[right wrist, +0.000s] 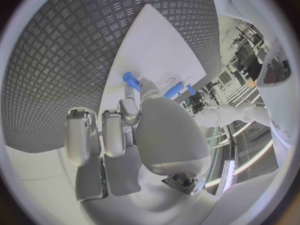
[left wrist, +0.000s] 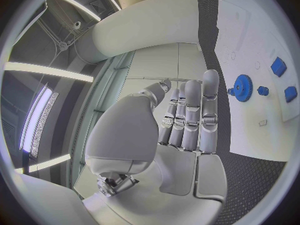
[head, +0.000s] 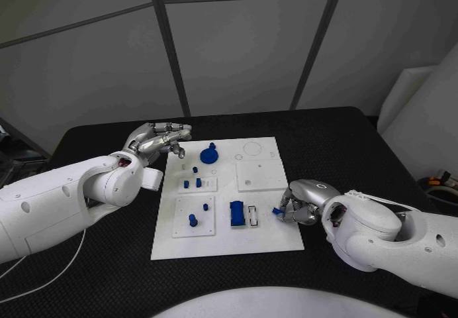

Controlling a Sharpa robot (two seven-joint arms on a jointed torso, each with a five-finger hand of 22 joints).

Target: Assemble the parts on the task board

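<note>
So, starting on your left: the left robot hand (head: 157, 140) sits at the far-left corner of the task board (head: 224, 235), right at the board's edge. In the left wrist view its fingers (left wrist: 190, 117) lie straight, side by side, with nothing in them, so call it flat and empty. Just past those fingertips you can see the blue gear (left wrist: 242, 88), which in the head view (head: 209, 155) stands near the board's far-left area.

Moving across the board, there are a few small blue pegs (head: 196, 177) in the left-middle section and another blue piece (head: 192, 220) lower down in the near-left panel. Around the middle of the near half you've got the bigger blue block (head: 235, 213), standing just beside a small white slotted frame (head: 253, 215). The far-right part of the board carries a plain white square plate (head: 261, 175).

Over on your right, the right robot hand (head: 304, 204) is at the board's right edge, near side, fingers curled in and pinching a small blue part (head: 278, 211) at the fingertips. The right wrist view shows that same blue part (right wrist: 132, 80) poking out past the fingertips, over the white board. I can't tell whether it's touching the board.

Everything sits on the black desk (head: 105, 278).
</note>
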